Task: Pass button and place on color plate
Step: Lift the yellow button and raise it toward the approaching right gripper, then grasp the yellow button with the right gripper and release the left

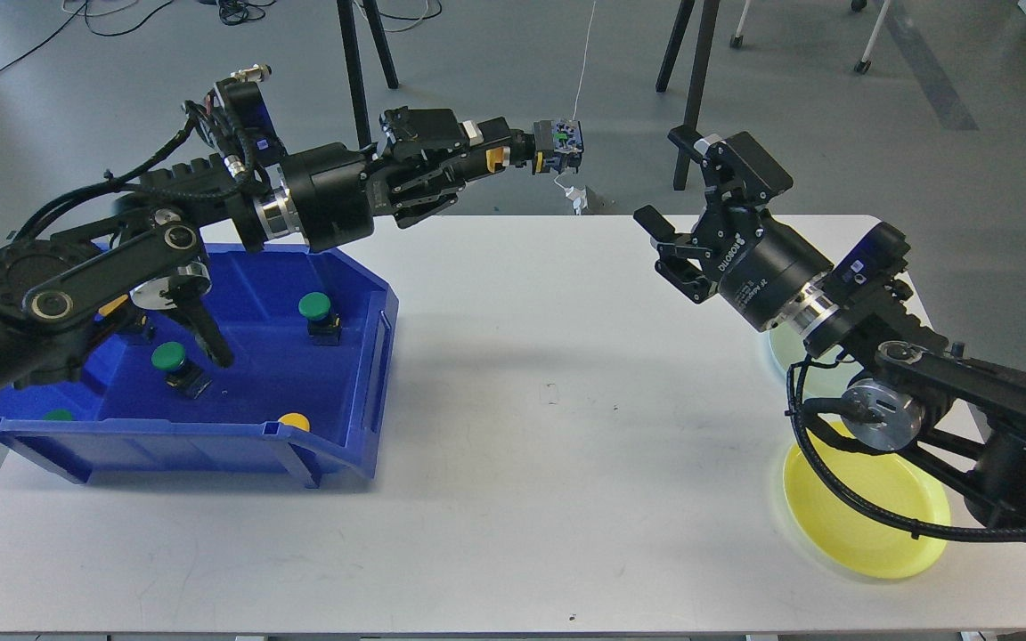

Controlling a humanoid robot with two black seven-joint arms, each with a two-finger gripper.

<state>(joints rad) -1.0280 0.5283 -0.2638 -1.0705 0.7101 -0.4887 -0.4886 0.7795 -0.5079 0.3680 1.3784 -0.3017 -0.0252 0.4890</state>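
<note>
My left gripper [513, 153] is raised above the table's back edge, pointing right, and is shut on a yellow button [498, 158] whose black base [559, 146] sticks out past the fingertips. My right gripper [671, 185] is open and empty, a short way right of and below the held button, facing it. The yellow plate [869, 521] lies at the front right, partly crossed by my right arm's cable. The pale green plate [778, 345] behind it is mostly hidden by my right arm.
A blue bin [375, 356] stands on the left of the white table [549, 499]. It holds green buttons [315, 307] [168, 358] and a yellow button [294, 421] at its front wall. Chair and table legs stand on the floor behind.
</note>
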